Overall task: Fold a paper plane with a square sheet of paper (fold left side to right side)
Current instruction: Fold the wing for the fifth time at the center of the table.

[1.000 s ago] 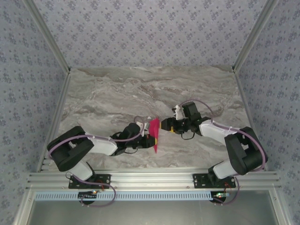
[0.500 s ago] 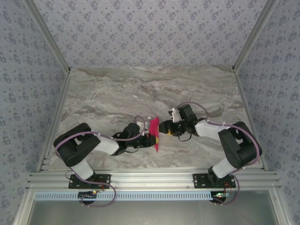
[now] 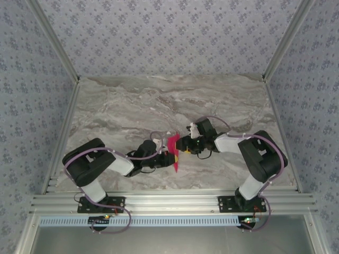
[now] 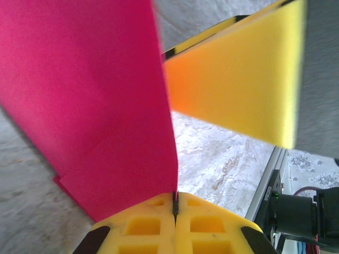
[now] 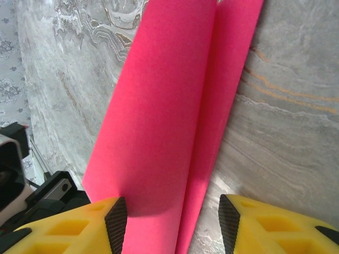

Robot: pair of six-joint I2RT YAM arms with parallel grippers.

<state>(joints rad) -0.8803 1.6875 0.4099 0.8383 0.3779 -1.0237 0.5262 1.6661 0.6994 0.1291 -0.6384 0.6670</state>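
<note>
The square sheet of paper is folded into a narrow magenta paper plane (image 3: 174,151) that stands on edge above the marble table. My left gripper (image 3: 167,158) is shut on the plane's lower edge; in the left wrist view the pink sheet (image 4: 95,106) rises from the closed yellow fingertips (image 4: 175,206). My right gripper (image 3: 183,145) faces it from the right and is open. In the right wrist view its two fingers (image 5: 115,222) straddle the folded pink layers (image 5: 175,106), with a gap left on the right side. A yellow finger of the right gripper (image 4: 238,84) looms beside the paper.
The marble tabletop (image 3: 159,106) stretches behind and to both sides of the grippers. Aluminium rails (image 3: 169,201) run along the near edge, and patterned walls (image 3: 169,37) close the back and sides.
My right gripper has slid left until its fingers are around the paper, and its jaws have narrowed. The left gripper keeps its hold in the same place.
</note>
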